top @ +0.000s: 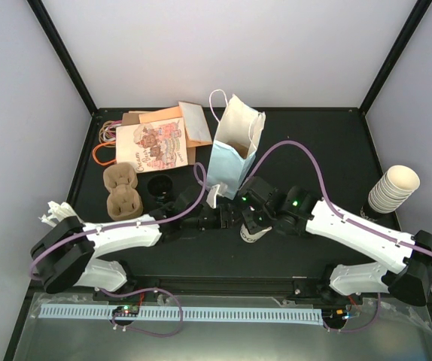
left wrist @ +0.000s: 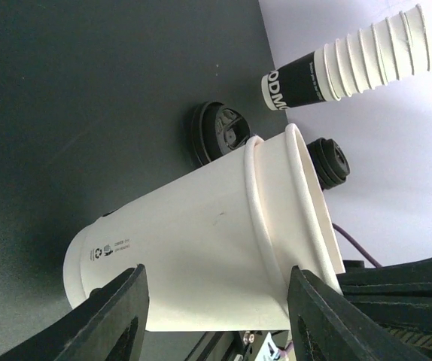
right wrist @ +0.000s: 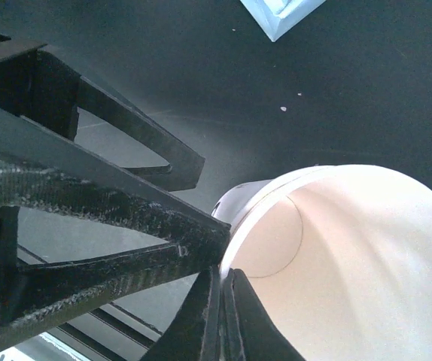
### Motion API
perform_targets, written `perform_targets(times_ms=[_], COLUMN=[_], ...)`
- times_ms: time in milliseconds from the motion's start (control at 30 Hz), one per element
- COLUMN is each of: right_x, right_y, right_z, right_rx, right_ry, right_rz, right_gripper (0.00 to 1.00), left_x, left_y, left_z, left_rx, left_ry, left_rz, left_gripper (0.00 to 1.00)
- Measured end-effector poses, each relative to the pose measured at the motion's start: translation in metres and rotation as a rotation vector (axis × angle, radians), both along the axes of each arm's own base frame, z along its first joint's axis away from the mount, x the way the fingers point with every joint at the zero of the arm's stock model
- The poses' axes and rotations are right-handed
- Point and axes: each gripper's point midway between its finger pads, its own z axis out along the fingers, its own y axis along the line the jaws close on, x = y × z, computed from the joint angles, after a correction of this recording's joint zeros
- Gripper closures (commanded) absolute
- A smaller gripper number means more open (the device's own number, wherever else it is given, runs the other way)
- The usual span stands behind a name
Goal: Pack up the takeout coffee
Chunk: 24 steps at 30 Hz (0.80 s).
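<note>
A lidless cream cup [top: 248,233] hangs tilted just above the table's middle. My right gripper [right wrist: 222,274] is shut on its rim, one finger inside the cup [right wrist: 351,256] and one outside. My left gripper [left wrist: 216,282] is open and straddles the same cup [left wrist: 201,241]. One fingertip [right wrist: 212,237] touches the wall near the rim, and the other stands off the base. In the top view the two grippers [top: 227,218] [top: 252,219] meet at the cup. The takeout coffee [top: 158,184] shows only as a black disc beside the brown carrier [top: 122,192].
A white and blue paper bag [top: 235,147] stands open just behind the grippers. More bags [top: 152,143] lie flat at the back left. A stack of cream cups [top: 393,188] [left wrist: 359,60] lies at the right edge. A black lid [left wrist: 216,131] rests on the table beyond the held cup.
</note>
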Motion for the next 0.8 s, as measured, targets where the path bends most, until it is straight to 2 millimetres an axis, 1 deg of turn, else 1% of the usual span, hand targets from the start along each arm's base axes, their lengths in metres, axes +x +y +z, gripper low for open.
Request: perform_targets(times_ms=[133,467,800], right_x=[0.0,0.0,-0.001], right_y=[0.0,-0.003,-0.005], right_z=[0.0,-0.004,-0.018], right_rx=[-0.006,-0.034,-0.072], right_ry=[-0.007,-0.013,-0.004], right_rz=[0.003,0.0,0.001], right_gripper=[0.99,0.99,0.99], left_x=[0.0,0.001,0.002], left_y=[-0.002,-0.005,-0.006], left_z=[0.001,-0.005,-0.019], left_rx=[-0.011,-0.008,0.019], left_ry=[-0.001,0.002,-0.001], left_rz=[-0.009,-0.02,-0.028], left_gripper=[0.48,0.49,0.51])
